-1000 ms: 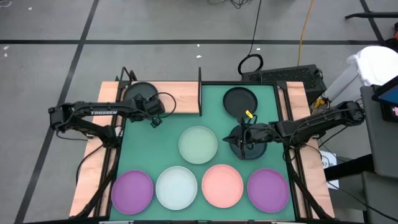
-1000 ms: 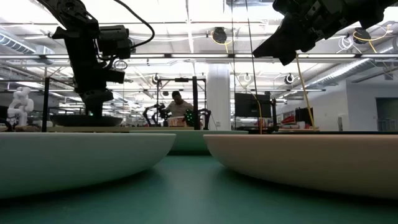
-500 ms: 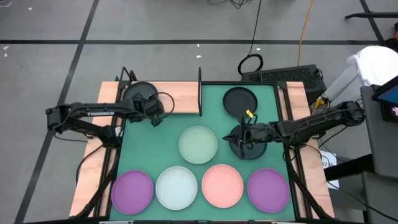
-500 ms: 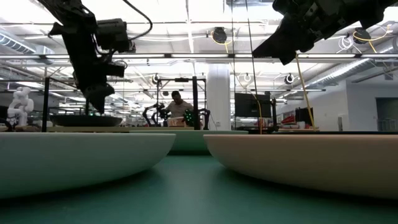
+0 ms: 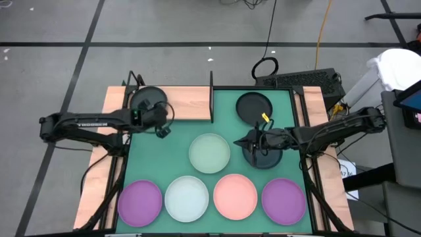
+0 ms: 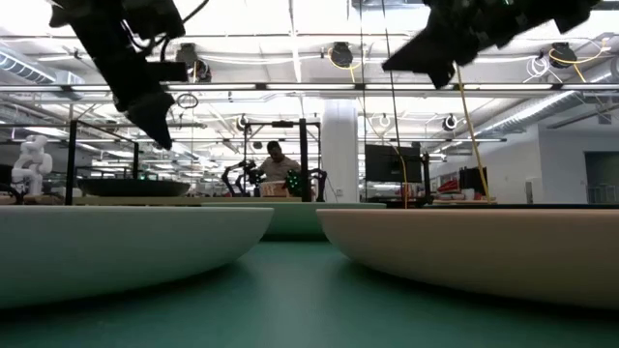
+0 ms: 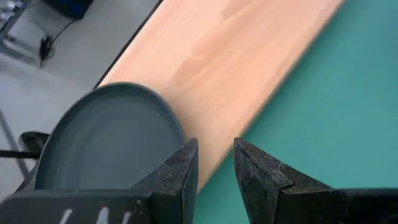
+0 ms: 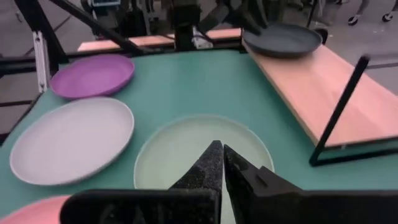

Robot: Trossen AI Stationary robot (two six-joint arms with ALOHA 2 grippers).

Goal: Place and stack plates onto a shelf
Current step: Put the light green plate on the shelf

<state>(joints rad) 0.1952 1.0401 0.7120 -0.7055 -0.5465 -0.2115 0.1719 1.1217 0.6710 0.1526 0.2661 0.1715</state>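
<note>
Left tool (image 7: 216,163) parted, empty, beside dark plate (image 7: 106,140) on shelf (image 7: 230,56).

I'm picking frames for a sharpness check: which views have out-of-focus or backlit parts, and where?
Low view: the two near plate rims, whitish and pink, are soft, and both arms are silhouettes against bright ceiling lights. Left wrist view: the round dark teal plate on the light wooden shelf is slightly blurred. High view: evenly lit, no glare.
</note>
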